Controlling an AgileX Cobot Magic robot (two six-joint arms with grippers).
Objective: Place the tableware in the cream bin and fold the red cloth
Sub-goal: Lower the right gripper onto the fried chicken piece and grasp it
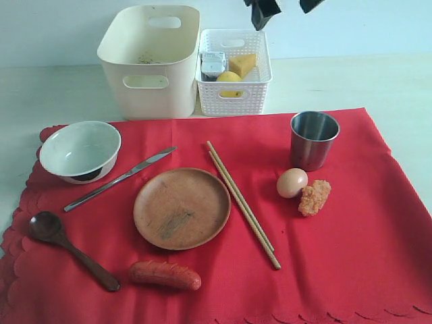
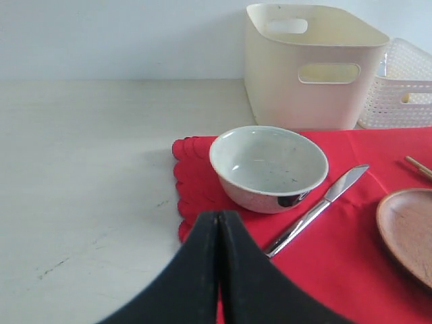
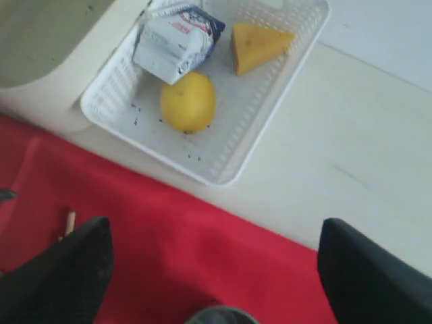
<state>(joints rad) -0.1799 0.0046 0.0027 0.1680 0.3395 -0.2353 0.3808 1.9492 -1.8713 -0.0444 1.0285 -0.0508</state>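
White bowl (image 2: 268, 165) sits just ahead of the closed left pincer (image 2: 218, 217).

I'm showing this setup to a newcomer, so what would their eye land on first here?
The red cloth fills the exterior view's foreground, with a wooden plate near its middle, a white bowl at its upper left and a steel cup at its upper right. Behind it stand the cream bin and, to its right, a white lattice basket holding a lemon and cheese.
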